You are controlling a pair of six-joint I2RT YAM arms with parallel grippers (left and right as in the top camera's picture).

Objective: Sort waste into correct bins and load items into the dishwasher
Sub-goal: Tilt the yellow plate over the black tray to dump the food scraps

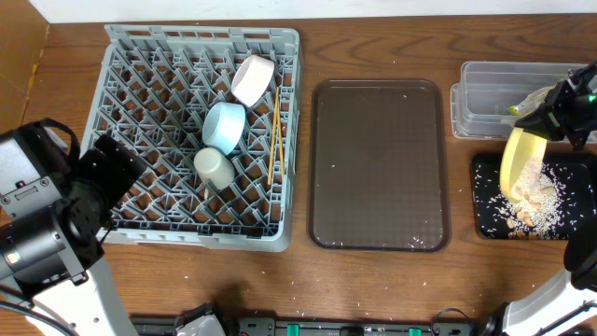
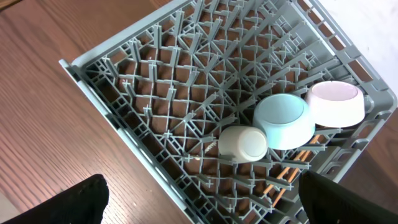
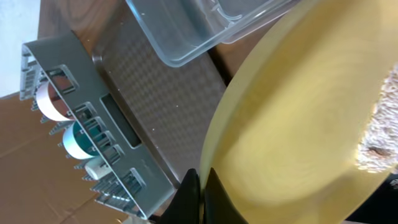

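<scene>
Here, one grey dish rack [image 1: 149,140] at the desk's [image 1: 373,289] left edge holding one pink bowl [image 1: 253,79], one blue bowl [image 1: 224,126], one cup [image 1: 213,166], two chopsticks [image 1: 274,140], left tool [image 2: 211,208] released above it, right tool [image 3: 200,190] grasping one yellow plate [image 1: 516,161] tilted over the black bin [image 1: 481,187], right edge
</scene>
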